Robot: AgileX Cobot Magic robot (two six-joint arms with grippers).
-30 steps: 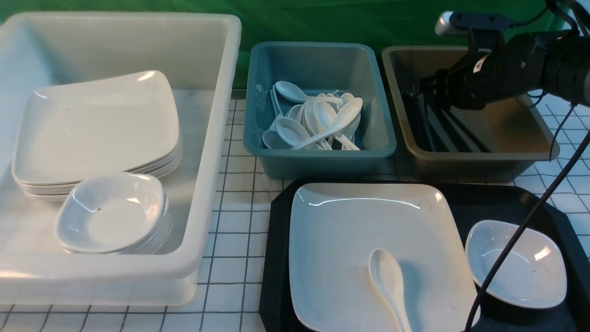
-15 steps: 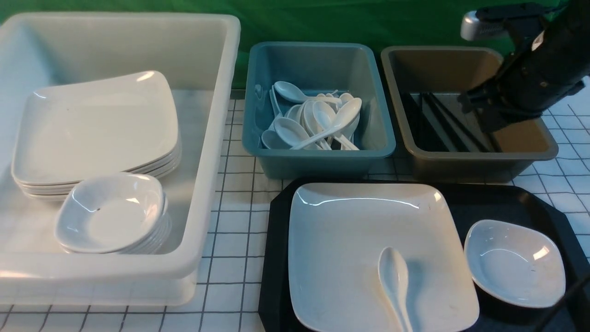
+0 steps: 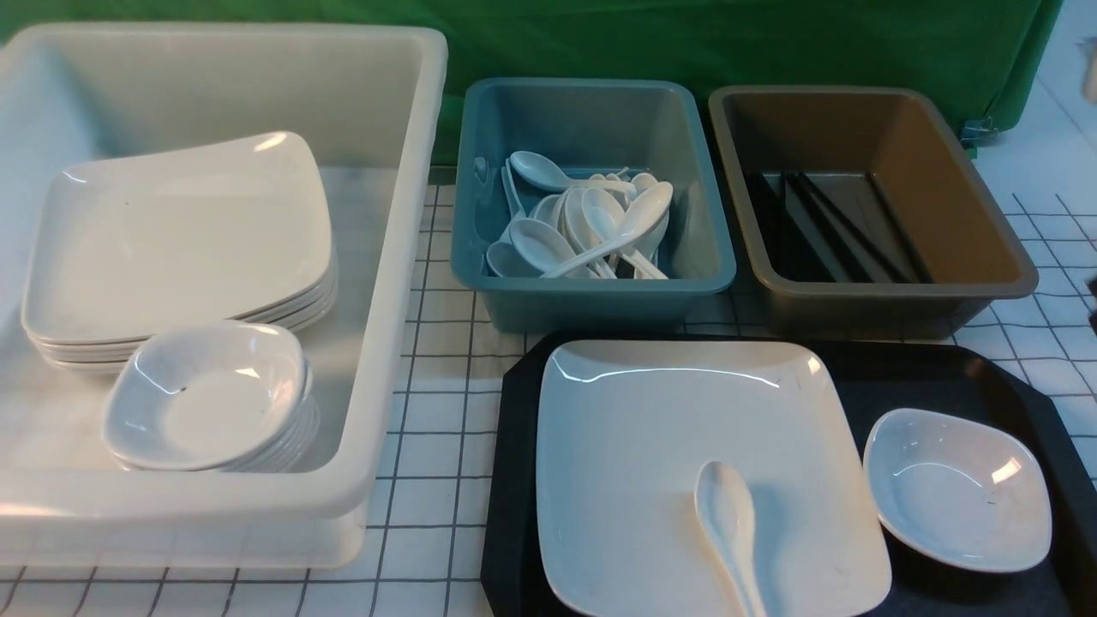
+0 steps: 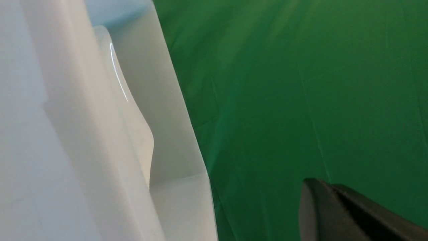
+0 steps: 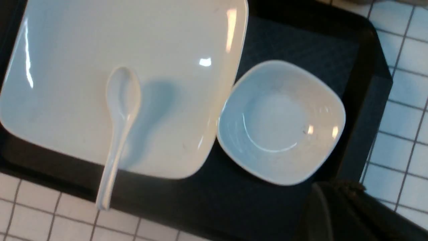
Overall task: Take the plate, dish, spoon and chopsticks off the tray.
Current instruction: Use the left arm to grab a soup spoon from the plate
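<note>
The black tray [image 3: 926, 368] [image 5: 294, 43] sits front right and holds the large white plate [image 3: 668, 411] [image 5: 100, 36]. The white spoon [image 3: 728, 527] [image 5: 122, 100] lies on the plate, its handle reaching over the tray's near rim. Beside the plate on the tray is the small dish [image 3: 956, 488] [image 5: 281, 120]. Black chopsticks [image 3: 844, 227] lie in the brown bin. My right gripper [image 5: 332, 184] is shut and empty, hovering near the tray's corner by the dish. My left gripper [image 4: 319, 182] is shut, empty, beside the white tub. Neither gripper shows in the front view.
A white tub [image 3: 403, 257] [image 4: 83, 134] at the left holds stacked plates and dishes. A teal bin [image 3: 600, 287] full of white spoons and a brown bin [image 3: 891, 291] stand behind the tray. A green backdrop closes the rear.
My right arm pulled back from over the brown bin and left the front view to the right; its jaws closed. Plate and dish stayed put.
</note>
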